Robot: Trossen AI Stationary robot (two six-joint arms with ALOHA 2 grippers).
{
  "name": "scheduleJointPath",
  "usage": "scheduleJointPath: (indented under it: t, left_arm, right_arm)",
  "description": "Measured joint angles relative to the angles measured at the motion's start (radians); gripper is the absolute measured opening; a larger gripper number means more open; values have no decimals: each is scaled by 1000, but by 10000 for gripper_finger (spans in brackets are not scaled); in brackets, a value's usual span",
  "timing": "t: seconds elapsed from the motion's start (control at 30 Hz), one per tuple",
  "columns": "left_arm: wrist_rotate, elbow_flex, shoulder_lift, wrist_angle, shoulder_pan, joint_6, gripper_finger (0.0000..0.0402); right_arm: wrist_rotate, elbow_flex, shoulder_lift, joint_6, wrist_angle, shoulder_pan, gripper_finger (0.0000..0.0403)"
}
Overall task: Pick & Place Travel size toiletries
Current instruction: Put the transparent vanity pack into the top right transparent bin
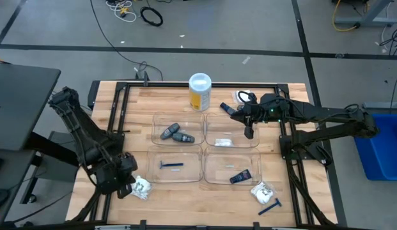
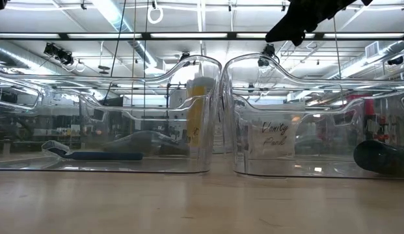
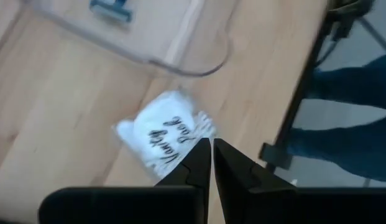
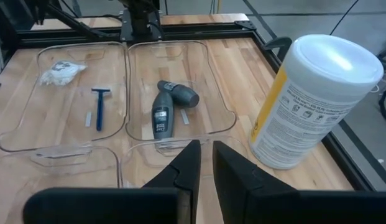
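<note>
A white crinkly packet (image 1: 142,187) lies on the wood at the table's near left, outside the clear trays. My left gripper (image 1: 126,185) hovers just left of it, shut; in the left wrist view its tips (image 3: 211,149) stand over the packet's (image 3: 163,134) edge, and I cannot tell whether they touch it. My right gripper (image 1: 249,132) hangs shut over the far right tray (image 1: 214,121), with nothing between its fingers (image 4: 205,155). Another white packet (image 1: 262,190) and a blue razor (image 1: 270,206) lie on the table at the near right.
Four clear trays hold two grey sticks (image 1: 174,134), a white packet (image 1: 224,142), a blue razor (image 1: 171,165) and a dark blue tube (image 1: 240,176). A yellow canister with a white lid (image 1: 199,92) stands at the far middle. Black frame rails (image 1: 115,115) run along the table's sides.
</note>
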Motion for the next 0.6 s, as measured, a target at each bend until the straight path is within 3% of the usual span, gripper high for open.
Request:
scheduleJointPath:
  t: [0.27, 0.6]
  left_arm:
    - [-40, 0, 62, -132, -26, -187, 66]
    - [16, -30, 129, -200, -5, -196, 171]
  right_arm:
    - [0, 0, 0, -2, 0, 0, 48]
    - [0, 0, 0, -2, 0, 0, 48]
